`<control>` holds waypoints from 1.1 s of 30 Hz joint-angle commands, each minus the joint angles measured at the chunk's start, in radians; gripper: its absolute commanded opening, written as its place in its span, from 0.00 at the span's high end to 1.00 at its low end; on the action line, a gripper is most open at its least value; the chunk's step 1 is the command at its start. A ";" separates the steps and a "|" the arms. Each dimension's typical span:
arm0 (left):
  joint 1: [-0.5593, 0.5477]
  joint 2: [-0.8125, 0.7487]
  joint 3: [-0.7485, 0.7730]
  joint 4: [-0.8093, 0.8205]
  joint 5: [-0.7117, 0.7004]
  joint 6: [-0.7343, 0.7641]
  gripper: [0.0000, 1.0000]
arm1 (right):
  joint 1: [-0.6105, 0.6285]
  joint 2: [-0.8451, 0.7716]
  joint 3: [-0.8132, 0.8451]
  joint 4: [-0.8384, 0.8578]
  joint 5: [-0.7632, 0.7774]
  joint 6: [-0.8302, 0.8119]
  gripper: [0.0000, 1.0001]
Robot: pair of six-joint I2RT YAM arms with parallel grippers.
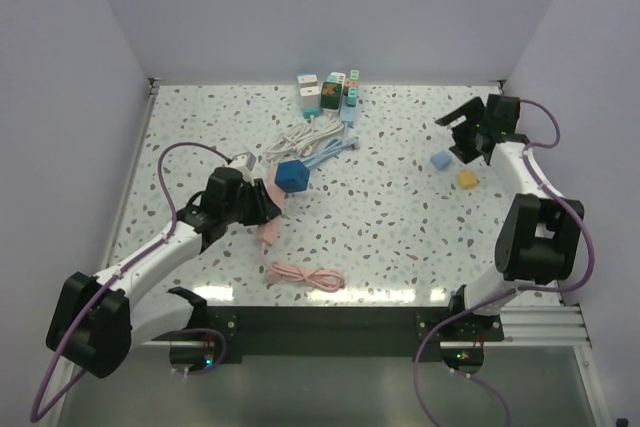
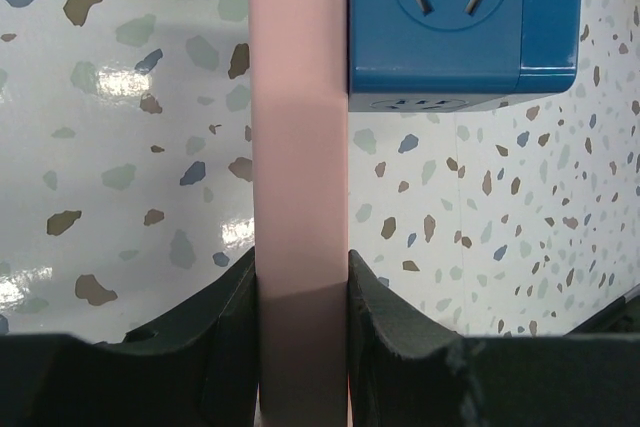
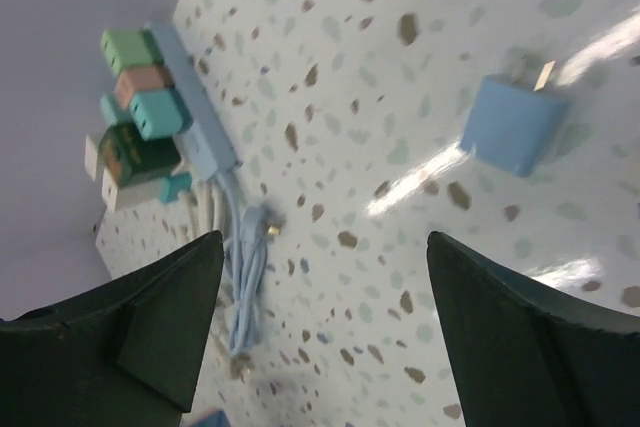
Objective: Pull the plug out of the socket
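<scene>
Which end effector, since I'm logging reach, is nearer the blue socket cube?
Left. The left end effector sits just beside the blue socket cube; the right end effector is far off to its right.

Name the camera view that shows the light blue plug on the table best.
Right wrist: the light blue plug appears large, prongs visible. The top view shows only a small square beside a yellow block; the left wrist view misses it.

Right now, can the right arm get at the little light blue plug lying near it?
Probably yes. The right gripper is open and close to the light blue plug, which lies by itself. The yellow plug sits apart from it, and nothing stands between gripper and plug.
</scene>
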 commanded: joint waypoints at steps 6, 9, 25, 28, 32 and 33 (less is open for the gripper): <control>-0.016 0.058 0.026 0.141 0.063 0.022 1.00 | 0.368 -0.112 -0.120 0.074 -0.198 -0.033 0.01; -0.034 0.072 0.037 0.147 0.060 0.010 1.00 | 0.490 -0.106 -0.117 0.137 -0.176 0.005 0.01; -0.129 0.104 0.055 0.230 0.039 -0.067 1.00 | 0.740 0.111 -0.008 0.256 -0.189 0.117 0.01; -0.139 0.112 0.061 0.235 0.034 -0.075 1.00 | 0.766 0.127 0.000 0.262 -0.190 0.130 0.02; -0.148 0.106 0.064 0.245 0.028 -0.083 1.00 | 0.781 0.130 -0.020 0.274 -0.185 0.148 0.35; -0.148 0.104 0.064 0.247 0.025 -0.084 1.00 | 0.781 0.129 -0.025 0.274 -0.185 0.154 0.45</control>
